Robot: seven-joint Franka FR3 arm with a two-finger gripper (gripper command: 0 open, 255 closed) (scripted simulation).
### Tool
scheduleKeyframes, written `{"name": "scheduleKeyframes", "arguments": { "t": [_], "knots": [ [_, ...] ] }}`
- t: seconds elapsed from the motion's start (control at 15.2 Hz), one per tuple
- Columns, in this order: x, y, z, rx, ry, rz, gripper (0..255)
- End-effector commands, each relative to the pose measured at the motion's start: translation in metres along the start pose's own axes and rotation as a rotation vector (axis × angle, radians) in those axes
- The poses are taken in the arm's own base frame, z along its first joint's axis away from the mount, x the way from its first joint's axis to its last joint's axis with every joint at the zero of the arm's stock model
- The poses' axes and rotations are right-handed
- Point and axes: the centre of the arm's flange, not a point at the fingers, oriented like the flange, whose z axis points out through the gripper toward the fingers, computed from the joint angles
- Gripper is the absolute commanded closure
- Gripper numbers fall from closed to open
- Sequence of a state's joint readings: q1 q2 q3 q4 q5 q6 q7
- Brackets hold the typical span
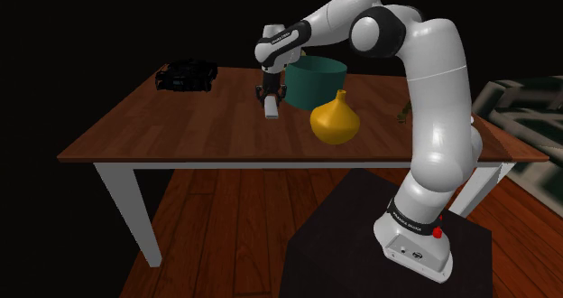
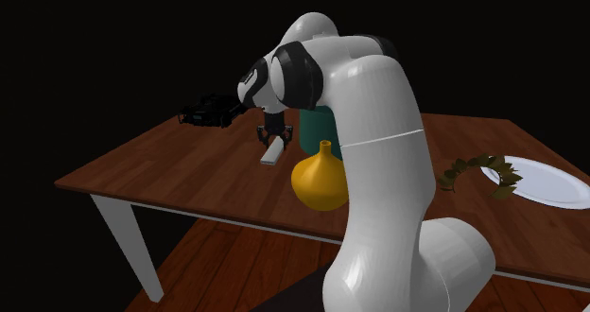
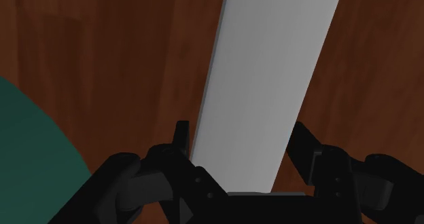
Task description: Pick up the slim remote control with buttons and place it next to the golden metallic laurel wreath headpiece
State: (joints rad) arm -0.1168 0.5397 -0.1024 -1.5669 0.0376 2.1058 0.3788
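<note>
Tool (image 3: 239, 131) clasps pale remote (image 3: 272, 66) beside teal pot (image 1: 320, 84).

The remote (image 2: 271, 150) is a slim, plain pale-grey bar, clasped at one end by the gripper (image 3: 241, 138). The wreath (image 2: 459, 168), a curve of dull gold-brown leaves, lies well apart from it, against a white plate (image 2: 553, 189).

Glossy white rounded arm (image 1: 439, 116) links, dark grey joints. Gripper (image 1: 271, 97) all black, blocky. Far from gripper: black band (image 1: 408, 217) with white lettering, white base (image 1: 410, 251), red button (image 1: 438, 233).
</note>
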Motion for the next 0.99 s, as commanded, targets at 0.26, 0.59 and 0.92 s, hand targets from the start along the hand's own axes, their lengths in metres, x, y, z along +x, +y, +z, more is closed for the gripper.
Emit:
{"name": "scheduleKeyframes", "arguments": {
  "t": [0.26, 0.59, 0.92],
  "knots": [
    [0.0, 0.0, 0.001, 0.0, -0.001, 0.0, 255],
    [0.0, 0.0, -0.005, 0.0, -0.001, 0.0, 255],
    [0.0, 0.001, -0.031, 0.0, -0.001, 0.0, 255]
  ]
}}
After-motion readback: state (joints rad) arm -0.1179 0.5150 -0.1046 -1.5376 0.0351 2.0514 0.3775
